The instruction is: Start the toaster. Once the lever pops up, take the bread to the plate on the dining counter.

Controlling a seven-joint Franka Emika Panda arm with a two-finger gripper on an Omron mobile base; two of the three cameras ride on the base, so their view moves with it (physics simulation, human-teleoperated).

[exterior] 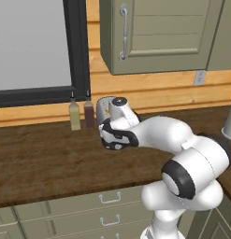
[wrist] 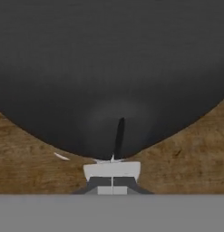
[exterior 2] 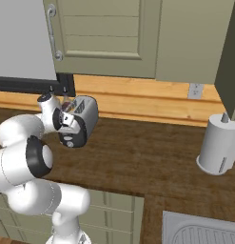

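One small dark lever [wrist: 119,136] sits just ahead of the gripper [wrist: 112,177], whose fingers are pinched together, empty. Push straight down the silver-grey toaster's [exterior 2: 88,114] black end, slowly.

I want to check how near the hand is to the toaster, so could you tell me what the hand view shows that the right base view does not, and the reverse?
Hand view: the toaster's black end panel close up, a narrow dark upright mark, probably the lever, and the gripper shut. Right base view: the toaster's silver body, a paper towel roll, a sink corner. Both: the toaster and the wood worktop.
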